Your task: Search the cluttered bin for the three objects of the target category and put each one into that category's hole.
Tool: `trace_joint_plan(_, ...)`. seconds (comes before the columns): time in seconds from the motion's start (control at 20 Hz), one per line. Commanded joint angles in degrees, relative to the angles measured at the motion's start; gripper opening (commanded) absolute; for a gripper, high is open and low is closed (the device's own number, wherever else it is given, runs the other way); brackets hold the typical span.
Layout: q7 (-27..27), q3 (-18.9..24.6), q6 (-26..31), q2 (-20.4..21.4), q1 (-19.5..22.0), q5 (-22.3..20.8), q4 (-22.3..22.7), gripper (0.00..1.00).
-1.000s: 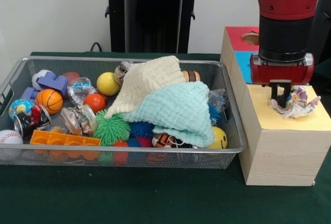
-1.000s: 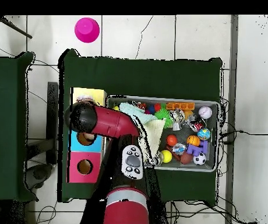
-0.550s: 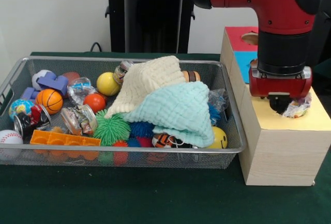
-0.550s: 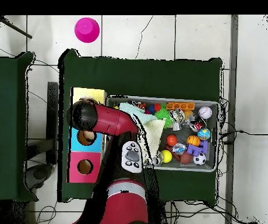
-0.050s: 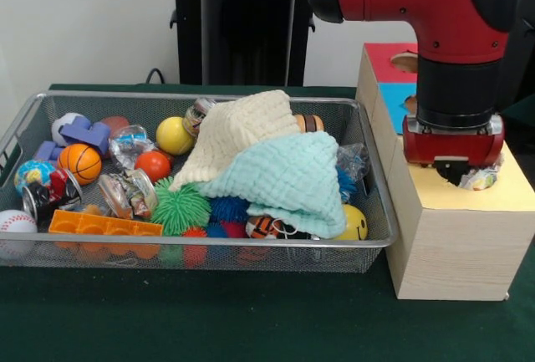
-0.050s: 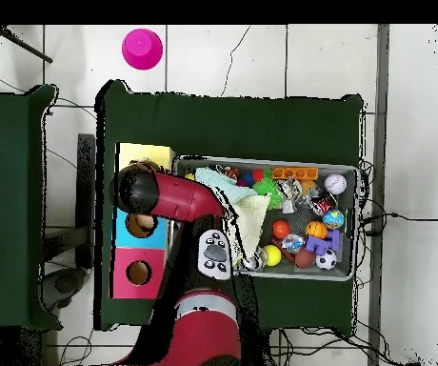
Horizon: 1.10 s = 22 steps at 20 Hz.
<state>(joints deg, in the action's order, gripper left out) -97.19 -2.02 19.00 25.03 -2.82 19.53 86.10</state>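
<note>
Front view
Arm: the red and black arm (image 5: 451, 53) stands low over the yellow top of the wooden box (image 5: 456, 237), right of the bin.
Pincer: the pincer (image 5: 452, 170) is sunk at the yellow panel's hole; its tips are hidden, so whether it is parted or closed cannot be told, nor whether it grips anything.
Wrapper: a crinkled plastic wrapper (image 5: 483, 179) shows just beside the pincer at the hole, mostly hidden behind the arm's red collar.
Bin: the wire mesh bin (image 5: 201, 253) sits on the green table (image 5: 209, 320), touching or just beside the box.
Cloths: a mint cloth lies partly over a cream cloth in the bin's right half.
Toys: a small basketball (image 5: 80, 162), a yellow ball (image 5: 174, 135), a green spiky ball (image 5: 180, 208) and an orange block (image 5: 104, 227) crowd the left half; a baseball (image 5: 15, 223) rests at the near left corner.

Overhead view
Arm: the arm (image 6: 170, 198) covers the box's yellow end; the pincer is hidden beneath it.
Box: blue and red panels (image 6: 137, 272) each show a round hole.
Cup: a pink cup (image 6: 142, 49) stands on the floor, well apart from the table.
</note>
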Motion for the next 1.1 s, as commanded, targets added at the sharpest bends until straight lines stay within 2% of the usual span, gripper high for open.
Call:
trace_joint_plan(0.05, -10.9, -0.7, 15.4, 5.9, 0.5, 0.2, 3.5, 0.00)
trace_joint_plan(0.3, -14.2, -4.4, 33.9, 11.1, -1.2, -1.4, -2.6, 0.00)
trace_joint_plan(0.55, -16.4, -5.8, 46.3, 12.9, -1.7, -2.4, -8.3, 0.00)
trace_joint_plan(0.85, -17.1, -6.9, 52.0, 13.0, -2.1, -2.6, -11.6, 0.00)
trace_joint_plan(1.1, -16.7, -7.3, 51.8, 12.2, -2.3, -2.3, -12.2, 0.00)
